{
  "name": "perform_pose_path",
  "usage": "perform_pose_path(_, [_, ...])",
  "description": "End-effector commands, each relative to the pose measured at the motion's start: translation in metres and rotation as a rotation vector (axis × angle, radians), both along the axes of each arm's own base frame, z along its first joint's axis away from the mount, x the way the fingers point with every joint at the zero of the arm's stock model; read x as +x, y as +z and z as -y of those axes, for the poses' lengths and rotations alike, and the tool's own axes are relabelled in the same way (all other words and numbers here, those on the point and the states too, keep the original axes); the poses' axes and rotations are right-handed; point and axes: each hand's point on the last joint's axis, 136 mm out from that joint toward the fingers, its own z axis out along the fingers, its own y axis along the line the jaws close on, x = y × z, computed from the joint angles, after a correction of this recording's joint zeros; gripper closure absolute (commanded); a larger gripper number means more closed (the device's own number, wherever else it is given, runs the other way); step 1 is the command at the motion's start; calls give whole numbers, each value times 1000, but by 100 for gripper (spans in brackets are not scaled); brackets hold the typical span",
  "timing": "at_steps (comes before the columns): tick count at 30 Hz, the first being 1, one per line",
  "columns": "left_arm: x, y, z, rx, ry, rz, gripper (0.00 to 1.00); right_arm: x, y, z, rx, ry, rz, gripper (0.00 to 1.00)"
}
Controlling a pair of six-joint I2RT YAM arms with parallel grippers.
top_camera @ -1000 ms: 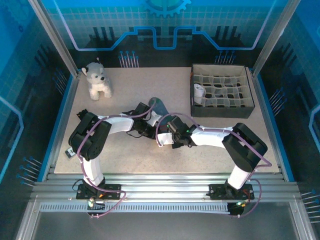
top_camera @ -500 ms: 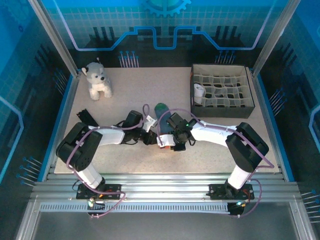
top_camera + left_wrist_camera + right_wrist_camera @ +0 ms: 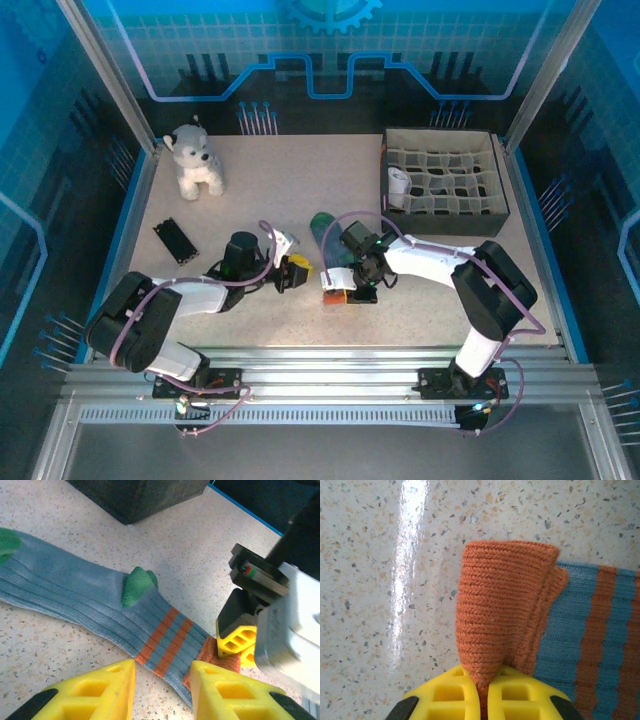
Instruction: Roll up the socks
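Note:
The teal-green sock (image 3: 75, 597) lies flat on the table, blue-grey with a green heel, two orange stripes and an orange cuff (image 3: 500, 595). My right gripper (image 3: 485, 685) is shut on that cuff, pinching a raised fold of it; from above it (image 3: 340, 290) sits at the sock's near end. My left gripper (image 3: 162, 687) stands open just short of the striped part, jaws apart and gripping nothing; from above it (image 3: 296, 272) is left of the sock (image 3: 322, 225). A white rolled sock (image 3: 398, 184) sits in a cell of the box.
A dark box with fabric compartments (image 3: 445, 215) stands at the back right, its corner (image 3: 140, 495) just beyond the sock. A white-grey plush dog (image 3: 195, 160) sits at the back left. A small black object (image 3: 175, 240) lies on the left of the table.
My left gripper has let go, opened and risen, drawing back a little to the left. The right gripper stays shut on the orange cuff, shifted slightly toward the near edge of the table.

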Motion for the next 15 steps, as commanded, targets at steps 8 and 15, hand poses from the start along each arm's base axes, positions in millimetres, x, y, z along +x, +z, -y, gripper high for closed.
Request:
perform_pose_path(8, [-29,6,34,171,-126,316,63,-11,10,0,53,-44,-171,100])
perform_pose_path(15, [-41,3,43,231,-198,385,62,-12,12,1,71,-75,-240,100])
